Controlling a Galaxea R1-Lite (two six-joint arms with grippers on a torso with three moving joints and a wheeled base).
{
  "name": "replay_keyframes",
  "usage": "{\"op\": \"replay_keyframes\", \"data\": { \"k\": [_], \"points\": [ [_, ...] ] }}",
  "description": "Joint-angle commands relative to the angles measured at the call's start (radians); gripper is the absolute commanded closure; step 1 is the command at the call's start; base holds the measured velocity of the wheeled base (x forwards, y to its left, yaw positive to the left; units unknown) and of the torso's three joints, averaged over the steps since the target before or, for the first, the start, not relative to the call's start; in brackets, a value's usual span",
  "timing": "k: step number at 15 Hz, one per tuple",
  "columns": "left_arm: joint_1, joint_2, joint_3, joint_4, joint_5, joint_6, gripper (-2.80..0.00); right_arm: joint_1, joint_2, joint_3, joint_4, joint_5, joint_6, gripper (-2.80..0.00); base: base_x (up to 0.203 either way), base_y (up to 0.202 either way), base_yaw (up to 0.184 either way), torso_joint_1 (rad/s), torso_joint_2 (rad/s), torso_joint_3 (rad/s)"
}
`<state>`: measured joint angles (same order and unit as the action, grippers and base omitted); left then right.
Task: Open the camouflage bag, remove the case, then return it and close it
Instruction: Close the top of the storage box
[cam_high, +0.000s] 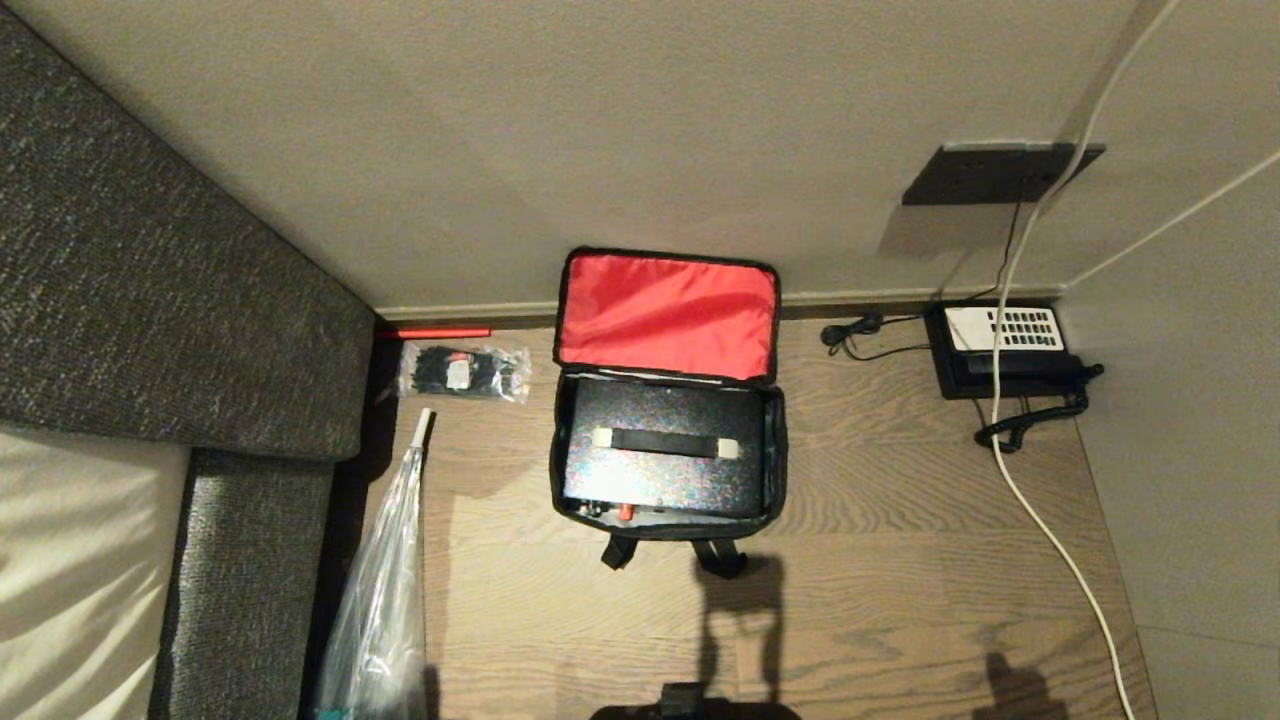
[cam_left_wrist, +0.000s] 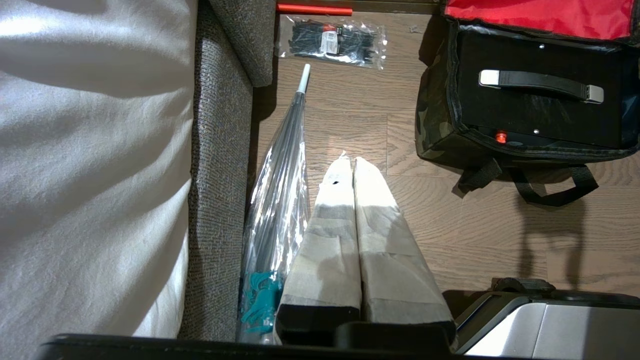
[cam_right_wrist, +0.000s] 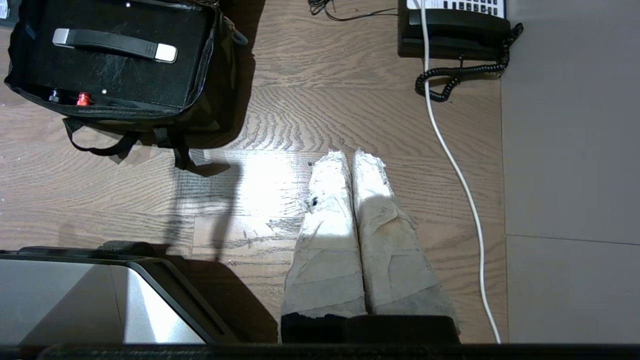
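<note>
My right gripper (cam_right_wrist: 351, 156) and left gripper (cam_left_wrist: 350, 161) hang empty above the wood floor (cam_high: 880, 560), each with its fingers pressed together.

Ahead of me the camouflage bag (cam_high: 668, 395) sits on the floor, lid thrown back against the wall (cam_high: 600, 130) with red lining showing, and the case (cam_high: 660, 445) lies flat inside it, strap handle up.
</note>
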<state>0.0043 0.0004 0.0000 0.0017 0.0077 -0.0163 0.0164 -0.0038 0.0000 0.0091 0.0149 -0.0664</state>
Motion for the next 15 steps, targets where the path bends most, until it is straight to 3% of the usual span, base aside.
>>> {"op": "replay_keyframes", "data": {
  "k": [1, 15],
  "points": [
    [0.0, -0.002, 0.003, 0.0, 0.0, -0.001, 0.0, 0.0, -0.001, 0.0, 0.0, 0.0, -0.001, 0.0, 0.0, 0.0, 0.0, 0.0, 0.0, 0.0],
    [0.0, -0.002, 0.003, 0.0, 0.0, -0.001, 0.0, 0.0, -0.001, 0.0, 0.0, 0.0, -0.001, 0.0, 0.0, 0.0, 0.0, 0.0, 0.0, 0.0]
  ]
}}
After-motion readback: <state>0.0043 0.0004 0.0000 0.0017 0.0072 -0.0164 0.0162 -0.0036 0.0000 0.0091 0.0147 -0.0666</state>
